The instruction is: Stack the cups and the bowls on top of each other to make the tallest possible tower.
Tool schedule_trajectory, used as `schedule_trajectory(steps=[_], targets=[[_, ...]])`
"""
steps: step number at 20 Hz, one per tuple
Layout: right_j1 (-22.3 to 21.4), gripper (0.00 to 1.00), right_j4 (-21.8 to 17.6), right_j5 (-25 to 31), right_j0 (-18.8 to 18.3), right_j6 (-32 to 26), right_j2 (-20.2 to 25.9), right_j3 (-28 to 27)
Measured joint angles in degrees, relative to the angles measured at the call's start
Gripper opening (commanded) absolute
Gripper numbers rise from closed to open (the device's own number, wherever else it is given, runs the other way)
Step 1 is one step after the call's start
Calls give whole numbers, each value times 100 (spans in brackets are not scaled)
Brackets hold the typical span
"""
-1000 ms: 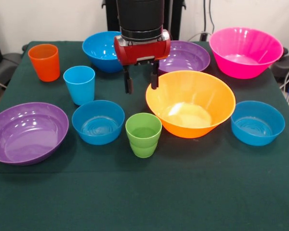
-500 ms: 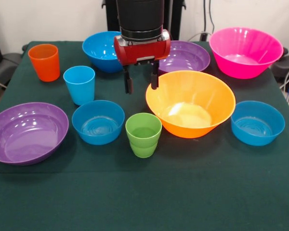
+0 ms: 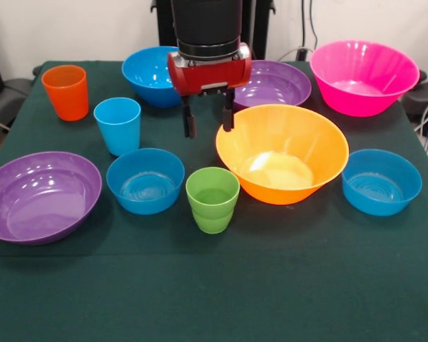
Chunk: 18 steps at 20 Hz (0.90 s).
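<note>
Cups and bowls all stood singly on the green table [image 3: 285, 285], none set on another, so no tower had begun. Over the last second almost nothing had changed: the gripper [image 3: 208, 120] had edged very slightly toward the picture's left and perhaps a touch upward, and every vessel had kept its place. It hung empty, its two fingers [image 3: 190, 121] parted wide, above bare cloth just beside the rim of the orange-yellow bowl [image 3: 282, 153].

The green cup [image 3: 212, 199] sat in front of it, the light blue cup [image 3: 118, 125] and the orange cup [image 3: 65, 92] off to the picture's left. The pink bowl [image 3: 364, 77] stood at the far right. Judging by so small a drift, the arm was probably only settling on a first pick, with the whole stacking job yet undone.
</note>
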Motion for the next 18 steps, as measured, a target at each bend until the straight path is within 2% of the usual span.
schedule_trajectory(steps=[9,18], targets=[[-361,100,0,189,-173,0,85,199],[-453,100,0,189,-184,0,103,264]])
